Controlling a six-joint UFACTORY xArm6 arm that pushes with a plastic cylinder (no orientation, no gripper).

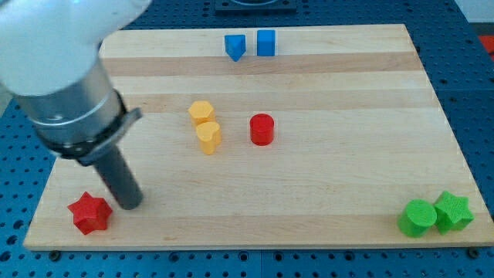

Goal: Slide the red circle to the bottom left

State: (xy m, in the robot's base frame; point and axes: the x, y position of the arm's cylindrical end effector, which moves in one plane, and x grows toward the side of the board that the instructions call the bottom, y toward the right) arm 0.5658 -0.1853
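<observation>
The red circle (262, 129) is a short red cylinder standing near the middle of the wooden board (324, 201). My tip (130, 204) is at the view's bottom left, far to the left of and below the red circle. It sits just right of a red star (89, 213), very close to it. The arm's large grey body fills the view's top left corner.
A yellow hexagon (201, 113) and a yellow heart (208, 137) stand just left of the red circle. Two blue blocks (235, 46) (265, 42) are at the top edge. A green cylinder (417, 218) and a green star (453, 211) are at the bottom right.
</observation>
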